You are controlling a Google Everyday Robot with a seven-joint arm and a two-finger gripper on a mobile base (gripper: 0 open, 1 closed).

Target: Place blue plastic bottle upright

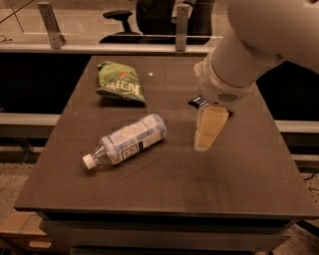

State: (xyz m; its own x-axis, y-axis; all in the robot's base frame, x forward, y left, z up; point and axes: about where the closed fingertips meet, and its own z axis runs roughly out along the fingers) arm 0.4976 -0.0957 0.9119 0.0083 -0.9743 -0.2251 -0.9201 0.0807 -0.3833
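The blue plastic bottle (130, 140) lies on its side in the middle-left of the dark table (159, 194). Its white cap (88, 161) points to the front left. It is clear plastic with a pale blue-white label. My gripper (203, 143) hangs from the large white arm (249, 45) and points down over the table, to the right of the bottle's base. A gap of bare table separates it from the bottle. It holds nothing that I can see.
A green crinkled snack bag (120, 82) lies at the back left of the table. A small dark blue packet (198, 103) is mostly hidden behind my arm. A rail and an office chair (149, 15) stand beyond the table's far edge.
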